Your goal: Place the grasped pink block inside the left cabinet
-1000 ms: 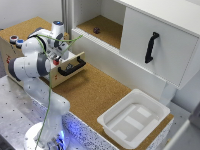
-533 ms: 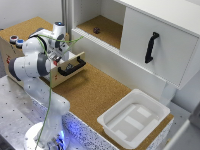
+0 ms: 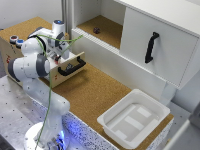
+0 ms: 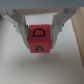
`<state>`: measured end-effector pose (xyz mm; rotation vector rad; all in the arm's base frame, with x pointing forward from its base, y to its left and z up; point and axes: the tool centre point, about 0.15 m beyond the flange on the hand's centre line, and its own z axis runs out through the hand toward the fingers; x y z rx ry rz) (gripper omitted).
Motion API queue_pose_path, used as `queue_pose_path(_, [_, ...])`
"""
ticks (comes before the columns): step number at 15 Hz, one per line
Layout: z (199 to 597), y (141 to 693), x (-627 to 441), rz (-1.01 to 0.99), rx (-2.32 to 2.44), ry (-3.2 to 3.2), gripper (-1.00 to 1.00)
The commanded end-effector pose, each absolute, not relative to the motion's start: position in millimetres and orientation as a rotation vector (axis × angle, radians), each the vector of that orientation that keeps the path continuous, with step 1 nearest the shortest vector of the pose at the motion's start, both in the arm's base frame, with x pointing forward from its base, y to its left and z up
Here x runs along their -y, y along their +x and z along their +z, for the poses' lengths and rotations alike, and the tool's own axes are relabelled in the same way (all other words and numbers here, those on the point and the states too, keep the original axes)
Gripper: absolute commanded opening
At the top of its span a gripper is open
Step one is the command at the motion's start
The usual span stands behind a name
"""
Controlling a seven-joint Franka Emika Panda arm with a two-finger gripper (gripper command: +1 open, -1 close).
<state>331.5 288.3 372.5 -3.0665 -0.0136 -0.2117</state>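
Observation:
In the wrist view my gripper (image 4: 41, 36) is shut on the pink block (image 4: 41, 39), a reddish-pink cube with the black letters D and A, held between both fingers (image 4: 19, 27). In the exterior view the gripper (image 3: 59, 55) hangs over the small wooden drawer box at the exterior view's left, and the block (image 3: 58, 59) shows only as a tiny red spot. The left cabinet (image 3: 107, 31), a white-walled compartment with a cork-brown floor, lies open farther back and towards the exterior view's right of the gripper.
A small dark purplish object (image 3: 96, 30) lies on the compartment floor. The wooden drawer box (image 3: 67, 67) with a black handle stands under the gripper. A white door with a black handle (image 3: 151, 47) closes the section beside it. A white tray (image 3: 134, 117) sits on the cork table.

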Motion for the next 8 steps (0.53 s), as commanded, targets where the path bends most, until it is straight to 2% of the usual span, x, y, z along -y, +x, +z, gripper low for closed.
queue_pose_path(1, [435,387,-282,-0.275,-0.038,-3.192,-1.0])
queue_pose_path(8, [491,481,-218,-0.411,-0.119,-3.22,-1.0])
